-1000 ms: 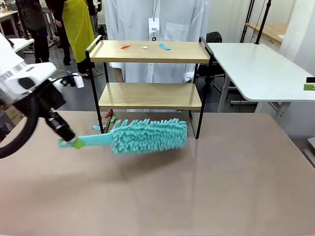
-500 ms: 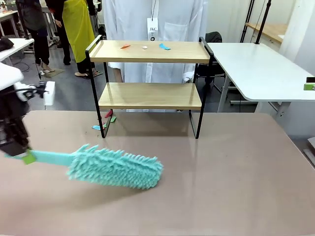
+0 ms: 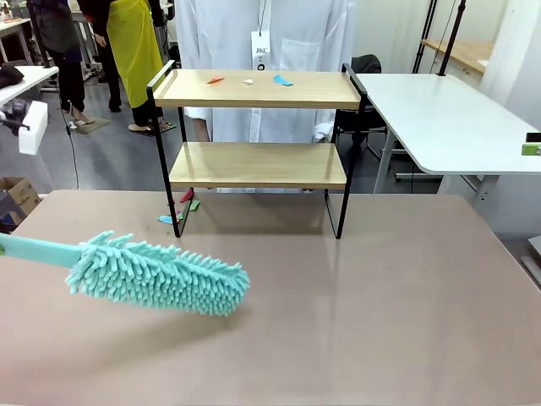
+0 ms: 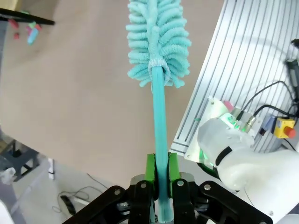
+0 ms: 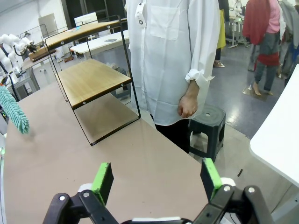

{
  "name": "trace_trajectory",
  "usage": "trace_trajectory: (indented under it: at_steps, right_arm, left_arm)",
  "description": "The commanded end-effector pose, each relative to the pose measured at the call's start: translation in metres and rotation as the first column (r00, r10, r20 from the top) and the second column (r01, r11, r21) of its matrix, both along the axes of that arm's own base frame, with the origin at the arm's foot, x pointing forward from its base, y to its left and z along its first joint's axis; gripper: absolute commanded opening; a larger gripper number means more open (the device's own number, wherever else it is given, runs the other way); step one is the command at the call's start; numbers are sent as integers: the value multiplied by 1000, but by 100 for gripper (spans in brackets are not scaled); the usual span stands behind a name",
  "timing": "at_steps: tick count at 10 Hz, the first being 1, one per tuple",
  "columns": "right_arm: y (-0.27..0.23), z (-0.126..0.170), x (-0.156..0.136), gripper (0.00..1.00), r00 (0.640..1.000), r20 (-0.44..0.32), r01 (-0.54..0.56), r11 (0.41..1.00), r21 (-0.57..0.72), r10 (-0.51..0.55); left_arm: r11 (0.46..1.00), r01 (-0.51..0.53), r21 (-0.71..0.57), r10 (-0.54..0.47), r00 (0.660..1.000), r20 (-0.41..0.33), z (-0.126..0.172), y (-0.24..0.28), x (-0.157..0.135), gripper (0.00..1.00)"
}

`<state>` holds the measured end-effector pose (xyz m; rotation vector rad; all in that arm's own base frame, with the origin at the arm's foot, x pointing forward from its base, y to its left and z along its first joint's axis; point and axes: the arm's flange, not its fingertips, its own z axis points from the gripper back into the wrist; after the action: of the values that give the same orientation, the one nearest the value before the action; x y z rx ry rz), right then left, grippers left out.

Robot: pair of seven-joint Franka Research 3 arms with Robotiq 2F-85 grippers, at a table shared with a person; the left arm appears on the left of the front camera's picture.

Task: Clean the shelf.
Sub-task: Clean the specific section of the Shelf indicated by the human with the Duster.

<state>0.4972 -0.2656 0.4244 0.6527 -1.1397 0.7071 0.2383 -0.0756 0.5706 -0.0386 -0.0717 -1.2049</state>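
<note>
Bright even light, sharp (wrist edges bowed)

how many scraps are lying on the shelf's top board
3 on the shelf top board: an orange scrap toward the left, a white scrap mid-board, a blue scrap just right of it. None look hidden.

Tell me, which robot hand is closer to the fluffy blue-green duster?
Left. The left gripper is shut on the duster handle, touching it. The right gripper hangs open well away, seeing the duster far across the table.
</note>
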Motion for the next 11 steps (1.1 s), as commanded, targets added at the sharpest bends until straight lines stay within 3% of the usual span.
trace_trajectory:
  at_steps: [1, 11]
  right_arm:
    - [1, 3, 0, 100, 1000, 5, -1, 1000, -3, 1]
    - [1, 3, 0, 100, 1000, 5, -1, 1000, -3, 1]
  left_arm:
    - [1000, 0, 6, 0, 1000, -16, -9, 4, 0, 13]
    - [1000, 0, 6, 0, 1000, -16, -9, 4, 0, 13]
